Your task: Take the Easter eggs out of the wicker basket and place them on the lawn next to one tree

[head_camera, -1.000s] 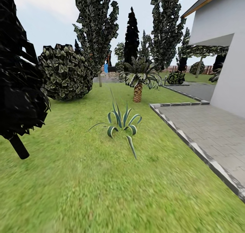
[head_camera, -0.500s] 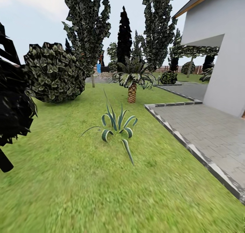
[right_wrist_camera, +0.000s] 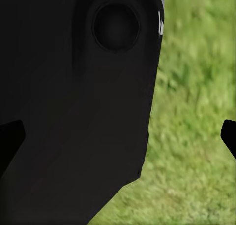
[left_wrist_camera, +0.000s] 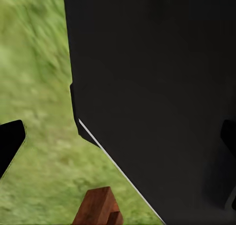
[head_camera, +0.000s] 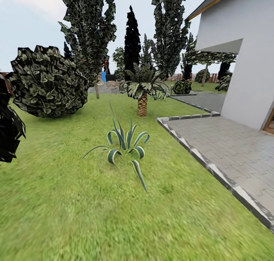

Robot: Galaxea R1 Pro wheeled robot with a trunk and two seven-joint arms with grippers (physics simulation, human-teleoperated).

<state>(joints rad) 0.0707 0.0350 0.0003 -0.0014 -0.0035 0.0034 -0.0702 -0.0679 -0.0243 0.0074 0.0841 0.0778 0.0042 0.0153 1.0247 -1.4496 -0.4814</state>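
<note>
Lawn (head_camera: 76, 215) surrounds a striped agave (head_camera: 123, 147); jaws' state cannot be told.

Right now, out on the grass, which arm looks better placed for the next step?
Neither yet: the left pincer and right pincer both hang open and empty over the mottled green lawn, beside the robot's dark body. Ahead stand a striped spiky agave and a short scaly-trunked palm.

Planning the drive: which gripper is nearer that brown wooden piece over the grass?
Left, probably. The brown wooden piece shows just ahead of the left gripper, over the lawn; the right gripper faces lawn and the robot's dark body.
</note>
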